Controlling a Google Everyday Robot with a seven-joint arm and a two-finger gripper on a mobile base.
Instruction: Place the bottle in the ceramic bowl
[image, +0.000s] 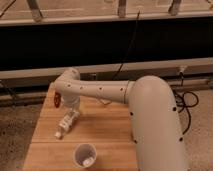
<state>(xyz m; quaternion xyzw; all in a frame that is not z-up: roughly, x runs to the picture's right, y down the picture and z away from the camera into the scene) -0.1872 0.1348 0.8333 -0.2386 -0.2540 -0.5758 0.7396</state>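
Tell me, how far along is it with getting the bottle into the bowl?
Nothing looks done: the bottle lies flat on the table. In hand: the pincer is down at the bottle's far end, apparently reaching for it; a grip isn't visible. Left: lifting it and setting it in the bowl, which doesn't show in this view.

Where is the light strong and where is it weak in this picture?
Camera view: warm light falls on the table and the white arm; the band behind is nearly black; the gripper, down at the bottle on the view's left side, looks dimmer.
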